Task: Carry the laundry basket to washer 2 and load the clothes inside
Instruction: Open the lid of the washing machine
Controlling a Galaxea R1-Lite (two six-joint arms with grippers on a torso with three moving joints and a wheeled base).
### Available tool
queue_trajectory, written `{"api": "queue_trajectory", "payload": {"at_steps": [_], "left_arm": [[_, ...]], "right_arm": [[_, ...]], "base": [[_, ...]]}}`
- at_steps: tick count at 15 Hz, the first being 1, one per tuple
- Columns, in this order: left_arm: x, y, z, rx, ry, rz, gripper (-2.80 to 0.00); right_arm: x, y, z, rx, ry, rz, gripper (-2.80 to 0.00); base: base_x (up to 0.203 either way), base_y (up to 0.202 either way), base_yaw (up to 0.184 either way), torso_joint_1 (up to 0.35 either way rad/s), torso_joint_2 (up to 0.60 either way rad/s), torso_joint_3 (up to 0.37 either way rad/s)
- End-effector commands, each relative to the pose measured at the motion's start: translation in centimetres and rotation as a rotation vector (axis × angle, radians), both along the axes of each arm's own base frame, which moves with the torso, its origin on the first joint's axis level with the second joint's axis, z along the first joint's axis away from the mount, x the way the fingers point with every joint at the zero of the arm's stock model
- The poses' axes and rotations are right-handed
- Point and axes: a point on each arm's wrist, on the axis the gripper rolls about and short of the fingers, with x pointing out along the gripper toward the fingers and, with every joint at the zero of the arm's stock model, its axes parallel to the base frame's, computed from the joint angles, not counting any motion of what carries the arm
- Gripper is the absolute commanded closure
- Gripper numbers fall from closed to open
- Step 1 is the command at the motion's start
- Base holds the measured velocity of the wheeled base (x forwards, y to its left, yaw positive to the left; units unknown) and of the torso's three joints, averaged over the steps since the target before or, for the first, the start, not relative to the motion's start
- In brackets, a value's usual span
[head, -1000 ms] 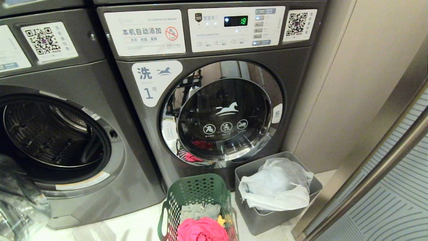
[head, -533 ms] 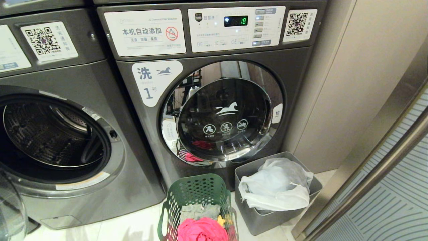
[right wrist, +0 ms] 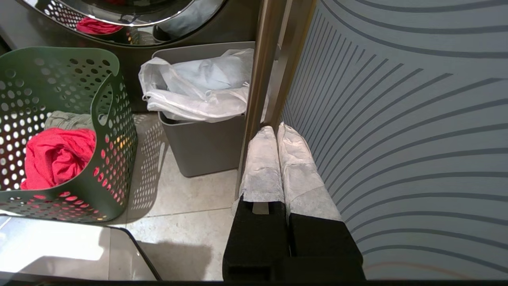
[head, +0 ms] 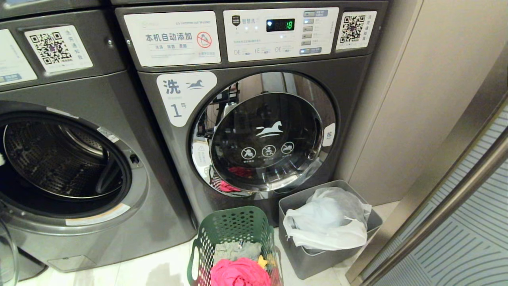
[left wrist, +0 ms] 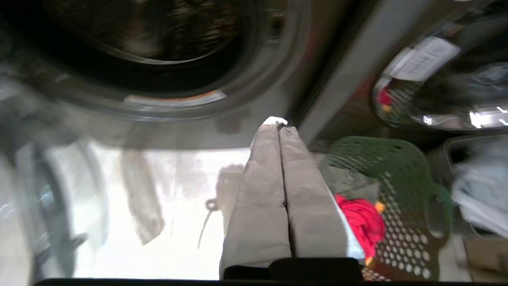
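Observation:
The dark green laundry basket [head: 234,234] stands on the floor in front of the washer marked "1" [head: 186,97]. In it lie the clothes: a pink-red garment [head: 240,272], a small yellow cloth [head: 262,261] and a grey-green garment [head: 238,250]. To its left a washer [head: 67,163] stands open with its drum bare; its number does not show, so I cannot tell whether it is washer 2. My left gripper [left wrist: 279,126] is shut on nothing, low over the floor between that open washer and the basket [left wrist: 397,167]. My right gripper [right wrist: 276,129] is shut and empty beside the patterned panel.
A grey bin [head: 309,258] holding a white bag [head: 329,222] stands right of the basket. A metal-framed patterned panel [head: 468,222] closes off the right side. The open washer's glass door edge [head: 6,254] shows at the lower left.
The glass door at the lower left has swung further out of the head view. The basket, clothes and bin have not moved.

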Motion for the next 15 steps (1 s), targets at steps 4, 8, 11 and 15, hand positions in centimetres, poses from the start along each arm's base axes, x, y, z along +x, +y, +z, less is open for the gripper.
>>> {"api": "queue_trajectory", "payload": {"at_steps": [4,8,11,15], "left_arm": [[-1.5,-6.1,-5.0,-0.051,0.02,-0.273,0.0],[-6.2,-7.2,-10.9,-0.053,-0.004,-0.306,0.0],[-10.8,-7.2,-14.3,-0.001,-0.113,-0.317,0.0],[-14.3,-6.9,-18.3,0.041,-0.192,-0.213,0.0]], "right_arm": [[0.0,0.0,0.0,-0.001,0.003,0.0,0.0],[0.0,0.0,0.0,-0.001,0.003,0.001,0.0],[0.0,0.0,0.0,-0.001,0.003,0.0,0.0],[0.0,0.0,0.0,-0.001,0.003,0.002,0.0]], "base": [[0.0,0.0,0.0,0.0,0.0,0.0],[0.0,0.0,0.0,0.0,0.0,0.0],[0.0,0.0,0.0,0.0,0.0,0.0],[0.0,0.0,0.0,0.0,0.0,0.0]]}}
